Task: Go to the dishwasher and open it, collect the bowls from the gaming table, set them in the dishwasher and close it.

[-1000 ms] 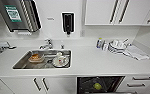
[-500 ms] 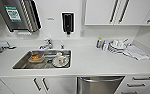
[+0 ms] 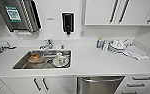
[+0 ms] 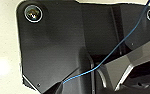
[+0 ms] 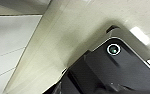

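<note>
The dishwasher [image 3: 99, 87] sits under the white counter [image 3: 91, 62], at the bottom of the head view and right of centre. Its brushed steel front faces me, with the bar handle [image 3: 101, 80] along the top edge, and none of its dark interior is visible. The bowls and the gaming table are out of view. The left wrist view holds the robot's dark plate [image 4: 56, 45] with a thin blue cable [image 4: 111, 53] across it. In the right wrist view the same kind of plate [image 5: 116, 72] lies over a pale floor.
A steel sink [image 3: 21, 65] left of the dishwasher holds an orange-filled bowl [image 3: 36, 58] and white dishes [image 3: 60, 60]. A stack of white dishes [image 3: 117, 46] and a cloth [image 3: 137, 53] lie on the counter's right. White drawers [image 3: 141, 82] and cabinet doors [image 3: 41, 85] flank the dishwasher.
One second ago the dishwasher's dark inside showed with something green in it. Now the steel front covers that opening. The camera has hardly moved.
</note>
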Robot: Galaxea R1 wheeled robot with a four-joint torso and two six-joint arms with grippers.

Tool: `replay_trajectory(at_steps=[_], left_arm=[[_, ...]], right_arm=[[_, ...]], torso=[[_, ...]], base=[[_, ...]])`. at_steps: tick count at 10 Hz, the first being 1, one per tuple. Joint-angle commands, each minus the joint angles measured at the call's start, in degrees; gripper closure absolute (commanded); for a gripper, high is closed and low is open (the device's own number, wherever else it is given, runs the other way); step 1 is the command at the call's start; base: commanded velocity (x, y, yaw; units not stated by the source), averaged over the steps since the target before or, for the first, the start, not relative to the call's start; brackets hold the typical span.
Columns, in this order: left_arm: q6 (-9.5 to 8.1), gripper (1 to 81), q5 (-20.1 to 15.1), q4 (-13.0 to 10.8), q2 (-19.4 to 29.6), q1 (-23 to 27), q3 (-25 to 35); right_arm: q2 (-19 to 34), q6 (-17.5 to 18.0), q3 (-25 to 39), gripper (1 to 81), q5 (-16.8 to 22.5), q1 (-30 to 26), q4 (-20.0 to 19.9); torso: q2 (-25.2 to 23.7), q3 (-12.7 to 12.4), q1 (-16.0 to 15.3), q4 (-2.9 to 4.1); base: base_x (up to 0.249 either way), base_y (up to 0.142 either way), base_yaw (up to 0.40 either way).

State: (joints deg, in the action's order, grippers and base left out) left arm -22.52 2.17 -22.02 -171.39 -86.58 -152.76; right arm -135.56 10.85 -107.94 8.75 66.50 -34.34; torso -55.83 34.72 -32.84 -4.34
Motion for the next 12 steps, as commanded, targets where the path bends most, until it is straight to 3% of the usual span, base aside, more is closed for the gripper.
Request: replay_trajectory(at_steps=[1, 3, 5, 7, 10, 12], left_arm=[[0.28, 1.0, -2.7, 0.0, 0.8, 0.8, 0.3], [0.37, 1.0, 0.0, -0.2, 1.0, 0.8, 0.3], [0.37, 1.0, 0.3, -1.7, 1.2, 0.9, 0.1], [0.37, 1.0, 2.7, -1.9, 1.5, 1.3, 0.1], [0.28, 1.0, 2.8, -1.8, 0.9, 1.4, 0.1], [0.19, 1.0, 2.8, -1.4, 0.4, 1.6, 0.1]], right_arm=[[-9.7, -6.1, -14.2, 1.0, -1.5, 9.3, 21.2], [-9.8, -6.1, -14.0, 1.0, -5.7, 11.9, 26.4], [-10.6, -5.9, -14.0, 1.0, -8.8, 14.1, 31.4], [-12.2, -5.7, -15.6, 1.0, -9.0, 15.2, 31.8], [-18.0, -6.0, -23.9, 1.0, -11.3, 16.0, 32.2], [-23.6, -6.5, -30.5, 1.0, -11.5, 16.3, 35.8]], torso=[[0.0, 0.0, 0.0, 0.0], [0.0, 0.0, 0.0, 0.0], [0.0, 0.0, 0.0, 0.0], [0.0, 0.0, 0.0, 0.0], [0.0, 0.0, 0.0, 0.0], [0.0, 0.0, 0.0, 0.0]], base=[[0.0, 0.0, 0.0], [0.0, 0.0, 0.0], [0.0, 0.0, 0.0], [0.0, 0.0, 0.0], [0.0, 0.0, 0.0], [0.0, 0.0, 0.0]])
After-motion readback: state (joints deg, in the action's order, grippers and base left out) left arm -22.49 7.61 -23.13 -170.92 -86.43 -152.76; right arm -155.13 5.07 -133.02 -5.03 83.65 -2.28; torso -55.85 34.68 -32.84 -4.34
